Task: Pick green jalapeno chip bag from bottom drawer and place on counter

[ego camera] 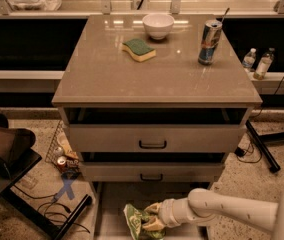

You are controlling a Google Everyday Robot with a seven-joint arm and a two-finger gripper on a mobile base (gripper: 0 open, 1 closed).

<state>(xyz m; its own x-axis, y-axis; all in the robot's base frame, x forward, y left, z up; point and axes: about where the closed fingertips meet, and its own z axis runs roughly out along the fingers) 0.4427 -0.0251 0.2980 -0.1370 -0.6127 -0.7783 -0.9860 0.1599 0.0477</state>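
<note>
The green jalapeno chip bag point(136, 220) hangs crumpled from my gripper above the floor of the open bottom drawer point(113, 200), near its front left. My gripper point(151, 217) reaches in from the right on a white arm, its fingertips point(154, 208) set above and below the bag's right edge, closed on it. The bag is being lifted off the drawer's floor. The counter point(147, 79) is the glossy tan top of the cabinet above.
On the counter stand a white bowl point(158, 25), a green-and-yellow sponge point(139, 49) and a drink can point(209, 42). Two upper drawers with black handles point(152, 144) are shut. A wire basket with cans point(62, 154) sits left, bottles point(258, 62) right.
</note>
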